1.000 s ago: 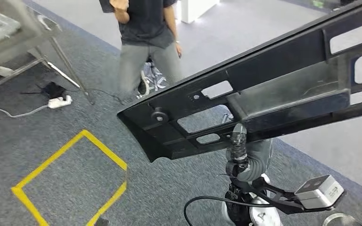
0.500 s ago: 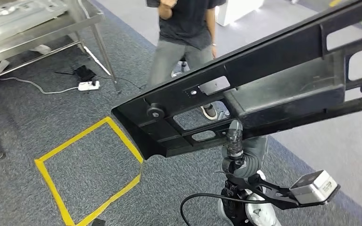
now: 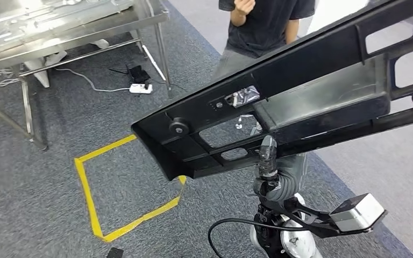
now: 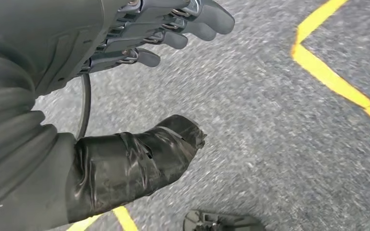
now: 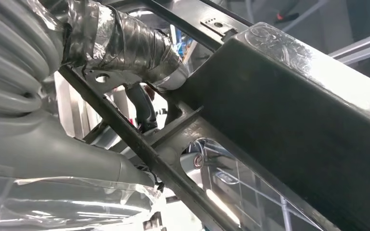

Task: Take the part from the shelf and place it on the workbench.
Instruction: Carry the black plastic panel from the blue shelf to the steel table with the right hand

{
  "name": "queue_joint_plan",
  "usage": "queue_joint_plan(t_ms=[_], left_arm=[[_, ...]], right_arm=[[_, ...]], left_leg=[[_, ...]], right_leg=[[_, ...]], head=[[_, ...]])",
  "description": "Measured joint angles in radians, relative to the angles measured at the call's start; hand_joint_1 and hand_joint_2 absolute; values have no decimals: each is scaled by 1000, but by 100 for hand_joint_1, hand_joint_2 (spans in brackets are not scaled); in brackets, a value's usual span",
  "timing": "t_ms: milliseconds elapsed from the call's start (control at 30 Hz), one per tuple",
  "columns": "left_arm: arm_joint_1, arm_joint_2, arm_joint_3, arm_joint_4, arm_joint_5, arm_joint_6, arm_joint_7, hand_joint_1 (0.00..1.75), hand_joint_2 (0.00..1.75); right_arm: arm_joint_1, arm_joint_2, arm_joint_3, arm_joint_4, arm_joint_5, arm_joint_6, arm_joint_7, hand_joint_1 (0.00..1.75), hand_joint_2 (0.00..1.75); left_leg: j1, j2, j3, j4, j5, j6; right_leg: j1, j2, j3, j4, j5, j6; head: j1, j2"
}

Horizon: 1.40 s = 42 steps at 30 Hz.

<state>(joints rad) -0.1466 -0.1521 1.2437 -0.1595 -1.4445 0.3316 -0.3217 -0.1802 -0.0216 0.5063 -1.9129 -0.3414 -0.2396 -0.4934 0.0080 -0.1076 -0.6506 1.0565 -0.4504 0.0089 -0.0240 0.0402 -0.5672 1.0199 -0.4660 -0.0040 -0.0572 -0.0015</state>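
- Your right hand (image 3: 271,172) grips the long black part (image 3: 279,107) from beneath, holding it tilted above the carpeted floor (image 3: 43,204); the part's far end is cut off by the frame.
- Your left hand (image 4: 125,57) hangs with fingers apart, holding nothing.
- A metal table (image 3: 59,21) stands ahead, partly cropped.
- A person (image 3: 263,27) stands behind the part.

Even, bright indoor light is seen in the head view, with soft, faint shadows on the grey carpet (image 3: 43,177). Glare is thrown off the steel workbench (image 3: 59,21), and a pale sheen lies along the black part (image 3: 322,102). In the left wrist view the carpet beyond the left hand's fingers (image 4: 192,24) is smeared by motion blur. In the right wrist view strong highlights sit on the part just past the taped thumb (image 5: 125,43); the background gaps are overexposed.
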Motion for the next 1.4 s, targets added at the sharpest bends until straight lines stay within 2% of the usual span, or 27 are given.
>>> queue_joint_plan(t_ms=[67, 133, 167, 200, 300, 367, 433, 467, 533, 600, 633, 667, 700, 733, 800, 867, 933, 967, 1033, 1067, 1100, 1167, 1200, 1233, 1300, 1367, 1400], left_arm=[[-3, 0, 1, 0, 1, 1, 0, 0, 175], [-5, 0, 1, 0, 1, 1, 0, 0, 175], [-5, -1, 1, 0, 1, 1, 0, 0, 175], [-4, -1, 2, 0, 1, 1, 0, 0, 175], [-4, 0, 2, 0, 1, 1, 0, 0, 175], [-7, 0, 3, 0, -1, 2, 0, 0, 175], [-5, 1, 4, 0, -5, 2, 0, 0, 175], [-3, 1, 4, 0, -7, 2, 0, 0, 175], [-3, 1, 4, 0, -9, 2, 1, 0, 175], [-6, 1, 4, 0, -9, 2, 1, 0, 175], [-7, 1, 4, 0, -9, 2, 1, 0, 175], [-7, 1, 4, 0, -9, 2, 1, 0, 175], [-6, 1, 4, 0, -9, 2, 2, 0, 175], [-5, 1, 4, 0, -9, 2, 2, 0, 175], [-6, 0, 4, 1, -9, 2, 4, 0, 175], [-8, -1, 5, 2, -9, 1, 6, 0, 175], [-6, -2, 5, 3, -9, 1, 10, 0, 175], [-3, -1, 5, 3, -9, 1, 11, 0, 175], [-1, -1, 5, 3, -9, 1, 13, 0, 175], [-2, -1, 6, 3, -9, 1, 14, 0, 175], [-4, -1, 6, 3, -10, 1, 14, 0, 175], [-6, -2, 6, 3, -10, -2, 14, 0, 175], [-5, -2, 6, 3, -10, -4, 14, 0, 175], [-4, -2, 6, 3, -10, -5, 14, 0, 175], [-4, -1, 6, 3, -10, -5, 15, 0, 175], [-5, -1, 6, 3, -10, -5, 15, 0, 175], [-5, -1, 7, 3, -10, -5, 15, 0, 175]], right_arm=[[0, 2, 1, 0, -4, 0, 0, 175, 175], [1, 4, 1, 0, -5, 0, 0, 175, 175], [1, 4, 1, 0, -5, 0, 0, 175, 175], [1, 4, 1, 1, -5, 0, 0, 175, 175], [0, 5, 1, 0, -6, 1, 0, 175, 175], [-2, 5, 2, 0, -7, 1, 0, 175, 175], [-3, 5, 2, 1, -8, 2, 1, 175, 175], [-4, 5, 2, 1, -8, 2, 0, 175, 175], [-5, 6, 2, 1, -9, 0, 0, 175, 175], [-3, 5, 2, 2, -8, -2, -1, 175, 175], [-2, 5, 2, 3, -8, -3, 0, 175, 175], [0, 5, 2, 4, -8, -6, 0, 175, 175], [0, 5, 2, 5, -8, -8, 0, 175, 175], [1, 5, 2, 6, -8, -10, 0, 175, 175], [1, 5, 2, 6, -8, -14, 0, 175, 175], [1, 5, 2, 7, -9, -15, 0, 175, 175], [0, 6, 2, 8, -9, -15, 0, 175, 175], [-1, 6, 2, 8, -10, -14, 0, 175, 175], [-1, 7, 2, 9, -12, -14, -2, 175, 175], [-1, 8, 2, 9, -17, -13, -5, 175, 175], [0, 8, 2, 9, -27, -11, -9, 175, 175], [4, 8, 2, 10, -53, -2, -18, 175, 175], [6, 8, 2, 10, -65, 3, -21, 175, 175], [6, 8, 2, 11, -73, 8, -24, 175, 175], [6, 8, 2, 11, -82, 14, -29, 175, 175], [6, 8, 2, 11, -85, 17, -32, 175, 175], [6, 8, 2, 11, -87, 18, -32, 175, 175]], left_leg=[[-2, 68, -52, 102, -48, -9], [5, 92, -121, 221, -88, -17], [9, 96, -136, 242, -85, -20], [12, 101, -129, 224, -65, -23], [10, 149, -29, 31, 21, -21], [2, 166, 1, -26, 28, -9], [0, 143, 2, -27, 25, 6], [1, 131, 4, -29, 24, 12], [5, 110, 12, -34, 24, 26], [2, 86, 14, -35, 22, 34], [0, 72, 15, -34, 20, 36], [-2, 57, 16, -34, 19, 37], [-4, 41, 18, -33, 18, 38], [-5, 25, 21, -32, 17, 38], [-6, -4, 25, -31, 15, 36], [-3, -27, 21, -30, 15, 28], [1, -49, 16, -35, 18, 14], [1, -41, 15, -34, 18, 9], [-4, 17, -5, 8, -7, 0], [-4, 54, -30, 59, -33, -4], [-3, 78, -63, 122, -63, -9], [5, 93, -116, 220, -94, -18], [9, 95, -119, 223, -84, -22], [12, 98, -100, 187, -58, -25], [14, 108, -26, 54, -1, -26], [9, 114, 19, -27, 16, -16], [5, 113, 21, -31, 11, -9]], right_leg=[[-1, -32, 12, -7, -3, -9], [1, -65, 16, -7, -9, -12], [1, -80, 19, -7, -12, -10], [1, -94, 22, -6, -16, -8], [2, -131, 40, -5, -32, 7], [8, -149, 49, -7, -42, 20], [10, -163, 57, -12, -48, 32], [9, -156, 61, -8, -55, 38], [5, -107, 37, 53, -94, 42], [7, -59, -36, 192, -154, 38], [8, -50, -75, 255, -171, 36], [10, -47, -102, 288, -169, 33], [12, -44, -109, 281, -145, 29], [13, -37, -97, 234, -103, 23], [15, 9, -50, 98, -23, 10], [16, 46, -22, 21, 2, 2], [18, 35, -13, 6, 0, -3], [17, 22, -6, -2, 3, -7], [13, -3, 13, -20, 8, -15], [14, -17, 18, -24, 7, -18], [16, -29, 21, -24, 5, -20], [16, -52, 22, -21, -1, -21], [16, -60, 23, -20, -5, -20], [14, -65, 25, -18, -9, -17], [14, -71, 31, -12, -19, -8], [15, -74, 34, -8, -27, 3], [17, -75, 34, -9, -28, 8]], head=[[-3, 0], [-4, 0], [-4, 0], [-4, 0], [-5, 0], [-3, 0], [0, 0], [2, 0], [6, 0], [11, 0], [12, 0], [13, 0], [13, 0], [13, 0], [12, 0], [12, 0], [13, 0], [14, 0], [11, 0], [10, 0], [9, 0], [9, 0], [9, 0], [8, 0], [8, 0], [9, 0], [10, 0]])
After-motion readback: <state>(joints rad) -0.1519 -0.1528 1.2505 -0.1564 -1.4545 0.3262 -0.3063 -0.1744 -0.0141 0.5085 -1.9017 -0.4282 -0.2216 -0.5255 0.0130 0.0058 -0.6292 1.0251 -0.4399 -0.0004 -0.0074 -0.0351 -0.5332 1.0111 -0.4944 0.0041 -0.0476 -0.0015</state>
